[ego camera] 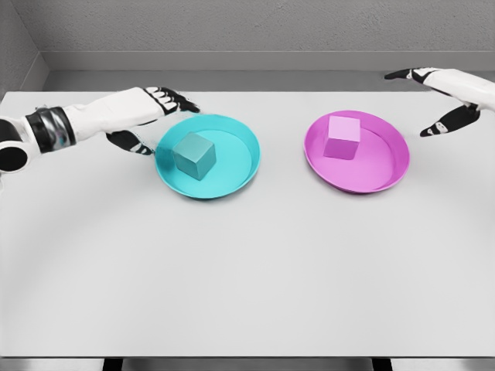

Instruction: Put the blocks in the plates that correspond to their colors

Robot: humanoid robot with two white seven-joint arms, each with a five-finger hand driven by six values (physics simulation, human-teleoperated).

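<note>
White arm with a black band at the wrist reaches in from the left edge, and its left hand (155,116) hangs over the table (247,278) at the far-left rim of the teal plate (241,171). Its dark fingers (179,100) are spread and stretched toward the right above that rim, while the thumb points down and to the right, just beside the plate's left edge. The hand grips nothing.

Right of it, the teal plate sits on the white table, left of the middle. A teal block (193,155) rests inside it, slightly left of the plate's centre, standing flat on one face with a corner turned toward the camera.

Further right, well apart from the first plate, lies the pink plate (390,171). A pink block (343,137) sits inside it, toward the left and far part of the dish, flat on its base.

At the far-right edge the right hand (452,97) comes in above the table's far corner, near the pink plate but clear of it. Its fingers (402,74) are open and relaxed, the upper ones pointing left, the thumb angled down and left toward the plate. It holds nothing.

Behind the table runs a grey wall (255,27).
</note>
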